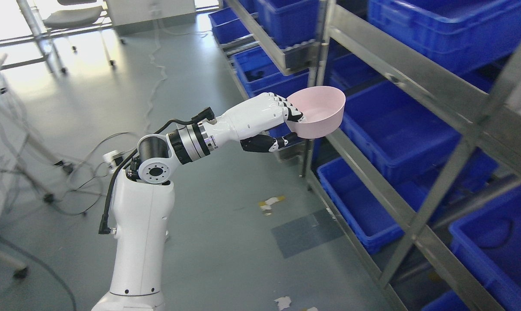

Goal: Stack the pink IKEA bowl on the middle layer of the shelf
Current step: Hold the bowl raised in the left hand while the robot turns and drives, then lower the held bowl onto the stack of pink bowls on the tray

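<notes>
A pink bowl [319,111] hangs upright in the air at the front edge of the metal shelf [420,84]. My left hand [282,125] grips its near rim, fingers [293,111] over the rim and thumb [267,142] underneath. The white left arm rises from the bottom left and bends at the elbow toward the shelf. The bowl sits level with the middle layer, just outside a blue bin [398,129] on that layer. No right arm shows.
Blue bins fill the shelf's upper [450,26], middle and lower [364,207] layers. Slanted steel rails and an upright post [319,69] frame the openings. Cables [83,181] trail over the grey floor at left, with paper scraps [269,203] nearby.
</notes>
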Controlling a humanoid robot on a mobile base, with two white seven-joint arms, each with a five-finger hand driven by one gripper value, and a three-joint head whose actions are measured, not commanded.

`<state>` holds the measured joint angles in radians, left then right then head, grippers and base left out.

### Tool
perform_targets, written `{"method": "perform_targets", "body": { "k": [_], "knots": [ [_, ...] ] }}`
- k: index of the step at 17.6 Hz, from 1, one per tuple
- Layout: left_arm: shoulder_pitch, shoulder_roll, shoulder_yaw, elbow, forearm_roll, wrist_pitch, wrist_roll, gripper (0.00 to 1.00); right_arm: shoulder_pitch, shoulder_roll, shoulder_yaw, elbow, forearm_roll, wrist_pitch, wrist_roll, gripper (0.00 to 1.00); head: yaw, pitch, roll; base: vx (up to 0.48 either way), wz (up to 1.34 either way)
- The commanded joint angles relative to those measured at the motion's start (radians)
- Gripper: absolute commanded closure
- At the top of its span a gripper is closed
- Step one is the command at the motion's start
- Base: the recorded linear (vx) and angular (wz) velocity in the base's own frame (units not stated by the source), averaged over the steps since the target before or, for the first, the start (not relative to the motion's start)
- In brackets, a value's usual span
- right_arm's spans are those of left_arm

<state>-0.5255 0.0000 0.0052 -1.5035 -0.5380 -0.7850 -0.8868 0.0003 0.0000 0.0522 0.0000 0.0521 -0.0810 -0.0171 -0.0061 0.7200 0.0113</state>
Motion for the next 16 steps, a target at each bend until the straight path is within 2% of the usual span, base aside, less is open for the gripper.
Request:
{"method": "perform_targets", "body": {
  "k": [1, 4, 6, 8, 9, 12, 13, 16],
  "knots": [
    [-0.016, 0.017, -0.019, -0.017, 0.012, 0.000, 0.026, 0.96, 0.003, -0.017, 0.000, -0.017, 0.000, 0.000, -0.001, 0.00, 0.0000, 0.000, 0.000, 0.146, -1.62],
    [-0.103, 0.017, -0.054, -0.034, 0.081, 0.000, 0.049, 0.96, 0.004, -0.017, 0.000, -0.017, 0.000, 0.000, -0.001, 0.00, 0.0000, 0.000, 0.000, 0.113, -1.64],
    [-0.197, 0.017, -0.033, -0.024, 0.087, 0.000, 0.049, 0.96, 0.004, -0.017, 0.000, -0.017, 0.000, 0.000, -0.001, 0.00, 0.0000, 0.000, 0.000, 0.041, -1.57],
    [-0.315, 0.017, 0.016, 0.049, 0.070, 0.000, 0.036, 0.96, 0.003, -0.017, 0.000, -0.017, 0.000, 0.000, -0.001, 0.00, 0.0000, 0.000, 0.000, 0.046, -1.44],
    [-0.356, 0.017, 0.030, 0.109, 0.022, 0.000, 0.028, 0.96, 0.004, -0.017, 0.000, -0.017, 0.000, 0.000, -0.001, 0.00, 0.0000, 0.000, 0.000, 0.018, -1.26],
    [-0.427, 0.098, 0.039, 0.222, -0.173, 0.000, 0.017, 0.96, 0.003, -0.017, 0.000, -0.017, 0.000, 0.000, -0.001, 0.00, 0.0000, 0.000, 0.000, 0.025, -1.02],
    [-0.441, 0.104, 0.039, 0.236, -0.231, 0.000, 0.011, 0.96, 0.004, -0.017, 0.000, -0.017, 0.000, 0.000, -0.001, 0.00, 0.0000, 0.000, 0.000, 0.061, -0.88],
    [-0.453, 0.072, -0.002, 0.272, -0.263, 0.000, -0.009, 0.96, 0.004, -0.017, 0.000, -0.017, 0.000, 0.000, -0.001, 0.00, 0.0000, 0.000, 0.000, 0.069, -0.47]
  ]
}}
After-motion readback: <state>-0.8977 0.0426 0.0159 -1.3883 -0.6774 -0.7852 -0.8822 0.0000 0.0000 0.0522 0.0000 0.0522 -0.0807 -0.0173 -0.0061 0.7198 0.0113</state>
